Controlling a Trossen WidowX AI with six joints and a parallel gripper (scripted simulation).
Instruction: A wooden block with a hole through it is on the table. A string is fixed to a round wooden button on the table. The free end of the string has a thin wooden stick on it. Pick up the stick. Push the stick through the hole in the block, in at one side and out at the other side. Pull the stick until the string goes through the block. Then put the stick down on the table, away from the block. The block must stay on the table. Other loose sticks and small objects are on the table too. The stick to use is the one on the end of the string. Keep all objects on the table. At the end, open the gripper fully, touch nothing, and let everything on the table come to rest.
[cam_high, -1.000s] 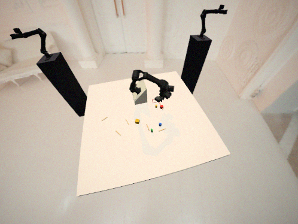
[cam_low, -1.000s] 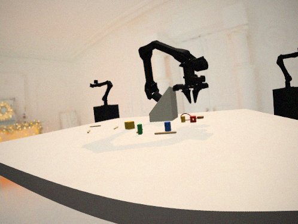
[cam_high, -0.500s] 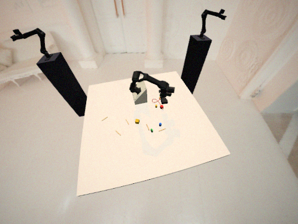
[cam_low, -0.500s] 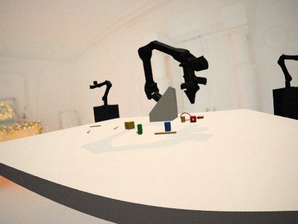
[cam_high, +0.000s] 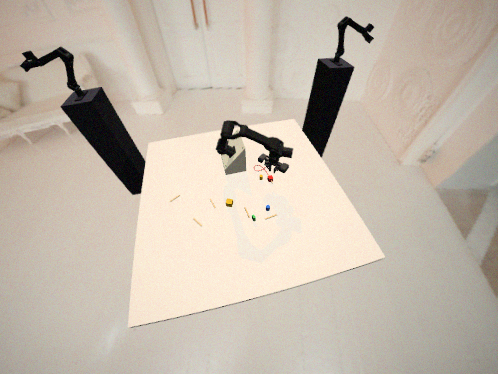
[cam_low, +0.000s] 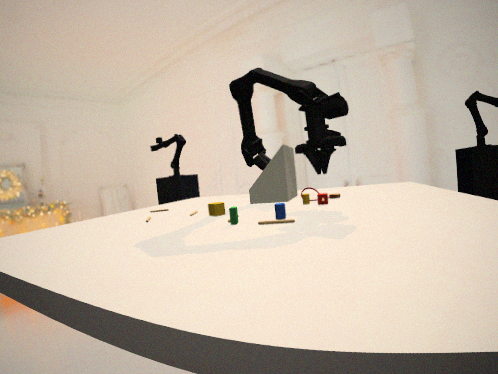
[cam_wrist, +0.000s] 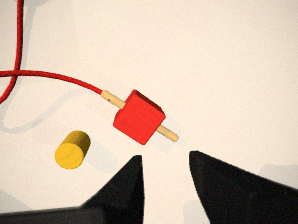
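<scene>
Red block (cam_wrist: 138, 116) shows the stick (cam_wrist: 167, 133) threaded only at the wrist; tool (cam_wrist: 165, 165) apparently parted, empty.

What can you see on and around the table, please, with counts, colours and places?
Wooden cube block: one, red, below the end effector.
Thin wooden stick: one, tan, through the block.
String: one, red, trailing from the stick.
Round wooden button: one, brown, behind the block.
Loose wooden sticks: five, tan, mid-table.
Small cube: one, yellow, mid-table.
Small cylinders: blue, green, mid-table; yellow, beside the block.
Wedge: one, grey, at the arm's base.
Pedestals: two, black, off-table.
End effector: black, open, empty.
</scene>
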